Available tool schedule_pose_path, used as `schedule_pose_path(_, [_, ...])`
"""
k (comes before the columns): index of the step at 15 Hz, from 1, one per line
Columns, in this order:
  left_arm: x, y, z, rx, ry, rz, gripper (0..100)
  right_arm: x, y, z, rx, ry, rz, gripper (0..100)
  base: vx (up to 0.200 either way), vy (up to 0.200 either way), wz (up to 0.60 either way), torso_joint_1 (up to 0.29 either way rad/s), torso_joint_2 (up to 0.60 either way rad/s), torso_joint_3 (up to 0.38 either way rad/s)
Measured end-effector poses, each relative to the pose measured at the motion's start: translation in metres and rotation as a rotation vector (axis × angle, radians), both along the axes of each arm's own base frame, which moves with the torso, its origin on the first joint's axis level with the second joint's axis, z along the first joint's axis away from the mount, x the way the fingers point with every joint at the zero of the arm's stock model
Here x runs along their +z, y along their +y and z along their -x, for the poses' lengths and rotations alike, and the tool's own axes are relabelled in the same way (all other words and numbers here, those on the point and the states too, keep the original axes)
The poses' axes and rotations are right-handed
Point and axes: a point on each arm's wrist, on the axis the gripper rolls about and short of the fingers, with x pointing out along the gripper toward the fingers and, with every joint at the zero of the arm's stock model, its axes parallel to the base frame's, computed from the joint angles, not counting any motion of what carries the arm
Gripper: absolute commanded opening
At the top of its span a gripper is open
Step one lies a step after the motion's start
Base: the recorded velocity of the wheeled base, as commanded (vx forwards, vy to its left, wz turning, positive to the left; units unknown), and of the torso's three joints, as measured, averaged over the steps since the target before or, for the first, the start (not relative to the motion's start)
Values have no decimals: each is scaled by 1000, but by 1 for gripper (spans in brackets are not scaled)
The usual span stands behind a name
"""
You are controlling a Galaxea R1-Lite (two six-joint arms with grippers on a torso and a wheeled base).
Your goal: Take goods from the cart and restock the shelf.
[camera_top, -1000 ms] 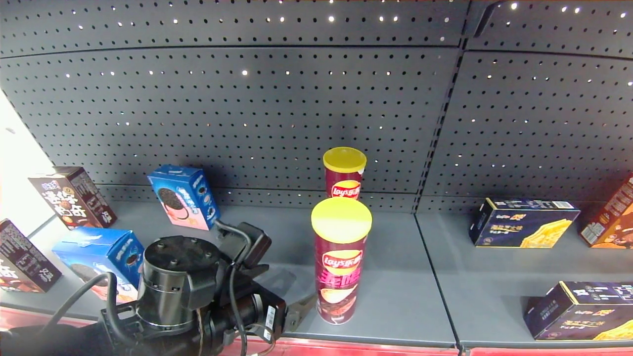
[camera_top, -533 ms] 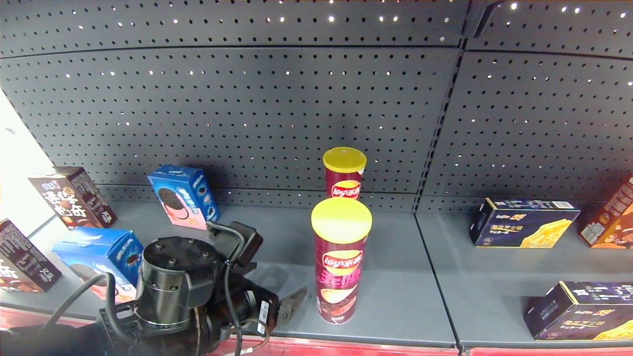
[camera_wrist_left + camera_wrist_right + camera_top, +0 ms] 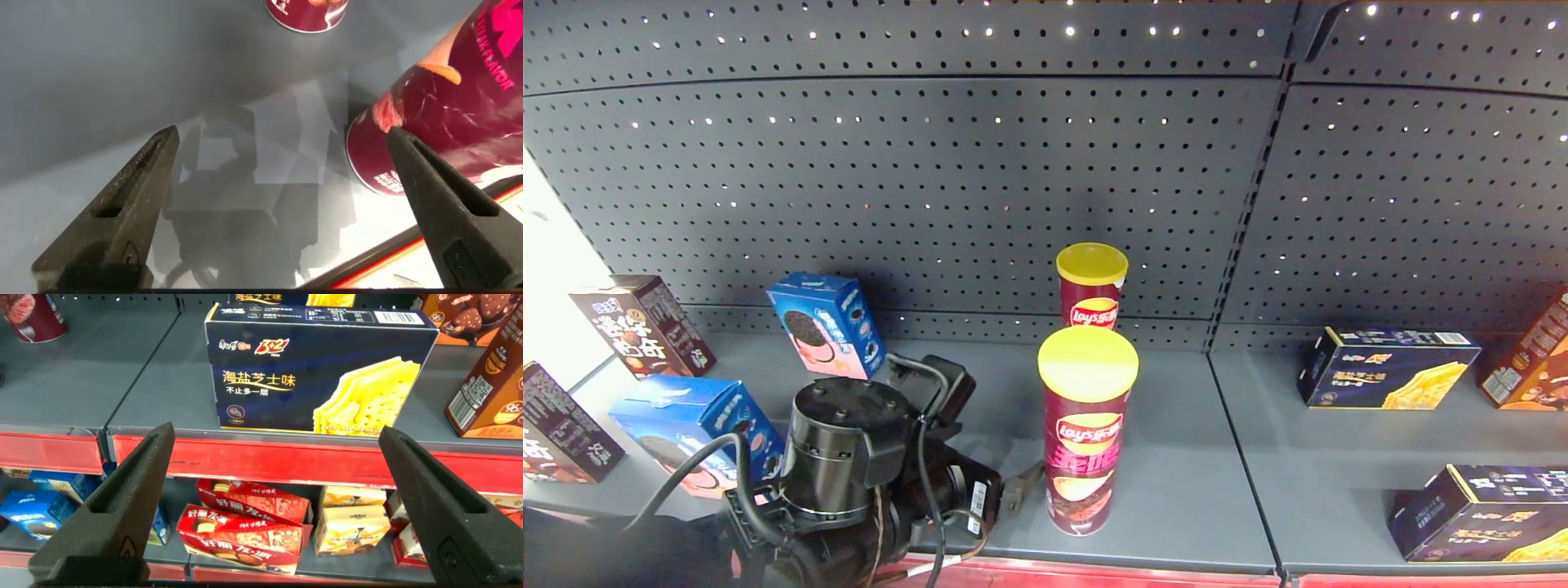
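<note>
shelf (image 3: 1176, 465): matt metal | chip can (image 3: 1085, 445): glossy wrap, plastic lid (image 3: 1088, 362) | cracker box (image 3: 1388, 377): glossy cardboard

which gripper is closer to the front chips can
Left. The left gripper sits open right beside the front chips can; the right gripper faces the cracker box, farther off.

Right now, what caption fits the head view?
The front chip can stands on the grey shelf, left end effector beside it.

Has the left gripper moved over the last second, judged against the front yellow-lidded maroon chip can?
Yes. The left gripper with its black wrist drew back slightly, then swung right, toward the front yellow-lidded maroon chip can, which stayed put.
</note>
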Motion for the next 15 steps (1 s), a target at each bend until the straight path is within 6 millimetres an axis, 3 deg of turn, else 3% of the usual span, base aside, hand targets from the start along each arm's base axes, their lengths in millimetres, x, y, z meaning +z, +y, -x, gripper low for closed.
schedule_pose_path(9, [0, -1, -3, 14, -10, -6, 100, 0, 0, 0, 1, 0, 0, 100, 0, 0, 0, 0, 0, 0])
schedule_pose_path(15, [45, 30, -18, 116, -137, 34, 100, 0, 0, 0, 1, 0, 0, 100, 0, 0, 0, 0, 0, 0])
